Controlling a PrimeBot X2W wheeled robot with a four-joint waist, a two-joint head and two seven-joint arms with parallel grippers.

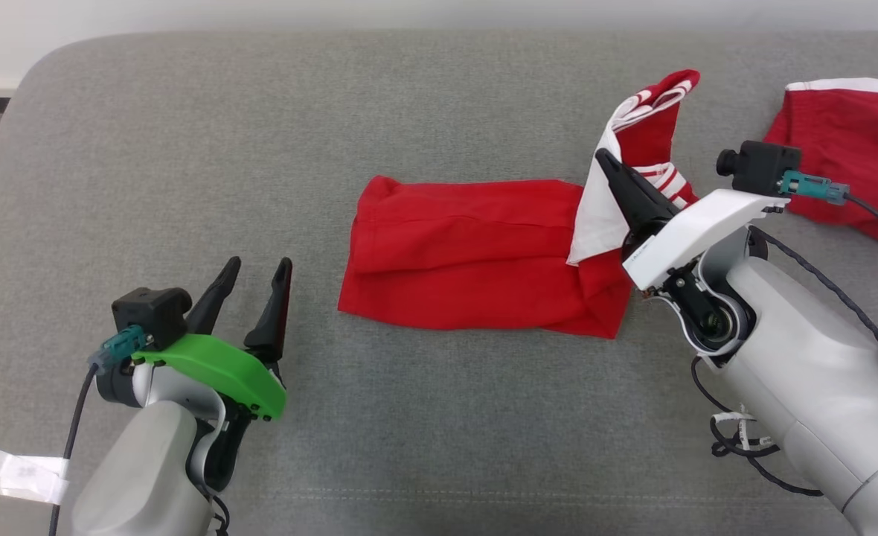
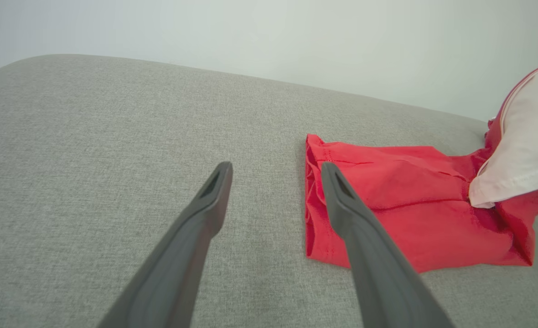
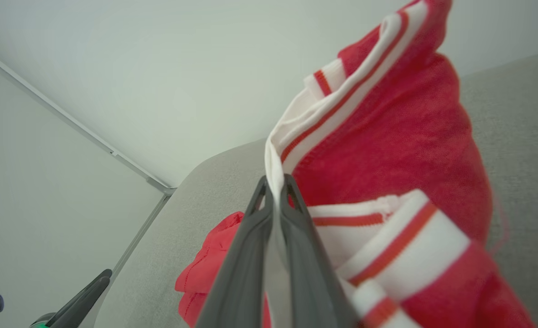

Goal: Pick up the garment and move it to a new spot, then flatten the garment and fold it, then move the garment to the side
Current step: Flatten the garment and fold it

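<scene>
on the grey cushioned surface (image 1: 186,149), near its middle, the red garment (image 1: 469,253) is lying mostly flat in loose layers, while its right end is hanging raised off the fabric. the right tool (image 1: 607,160) is pinching that end, its two fingers pressed together on the white edge just beside the red-and-white striped band (image 1: 658,93). the striped part is standing up above the fingertips, and the white inner panel (image 1: 595,216) is draping down onto the red body. this grip is probably meant to tension the cloth from one end, so that it can be drawn out flat or laid over for a fold.

the garment's long axis is running left to right across the head view. its hemmed red end is pointing toward the robot's left, and its striped end is pointing right and rising toward the far edge.

the left tool (image 1: 259,262) is sitting low near the hemmed end but not touching it, with its fingers spread wide and gripping nothing. it seems to be waiting to pin or take that hem. a second red garment (image 1: 848,141) is lying at the far right, apart from the held one.
</scene>
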